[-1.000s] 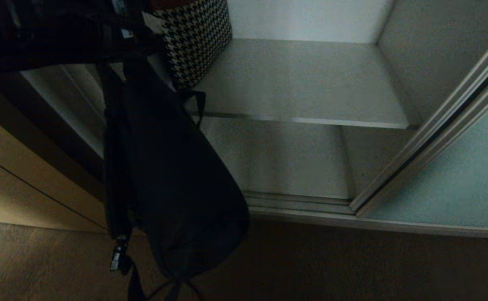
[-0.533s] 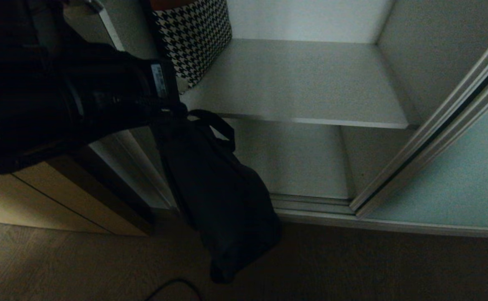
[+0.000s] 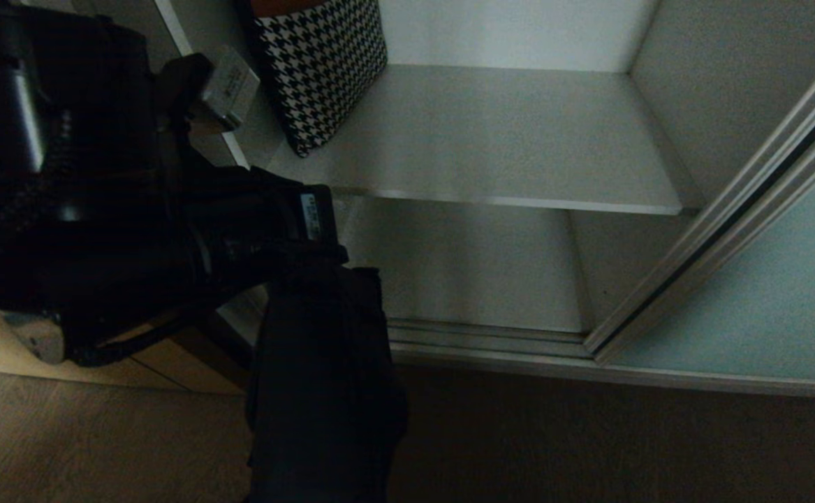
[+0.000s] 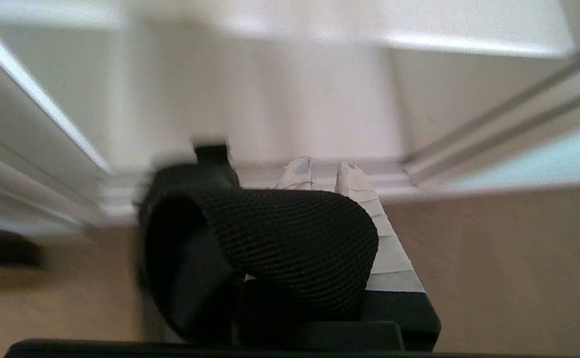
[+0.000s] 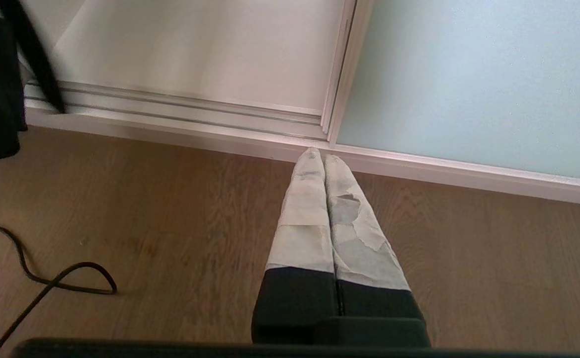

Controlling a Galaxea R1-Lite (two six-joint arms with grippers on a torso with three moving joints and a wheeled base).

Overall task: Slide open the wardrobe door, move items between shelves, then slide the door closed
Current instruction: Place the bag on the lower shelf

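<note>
I have the left claw [image 3: 313, 255] left of centre in the head view, pinched on the webbing strap [image 4: 290, 233] of the black bag [image 3: 323, 391]. In the left wrist view the strap loops over the taped fingers [image 4: 352, 174], which are nearly pressed together, so the bag hangs from its handle and drops straight down, its lower end running off the bottom edge of the head frame. I judge that grip was chosen because the bag is soft: gripped by the body it would sag, while by the strap it hangs clear.

The bag hangs in front of the wardrobe opening, just left of the lower shelf [image 3: 477, 272]. The upper shelf [image 3: 505, 140] carries only a houndstooth bag [image 3: 323, 70], top centre-left. The sliding door [image 3: 763, 307] stands pushed aside at lower right, so the opening is clear.

My right claw [image 5: 323, 159] is parked low over the wooden floor [image 5: 170, 223], fingers pressed together on nothing, pointing at the door track [image 5: 180, 107].

My read: the bag is mid-transfer, bound for the lower shelf; closing the door is left.
</note>
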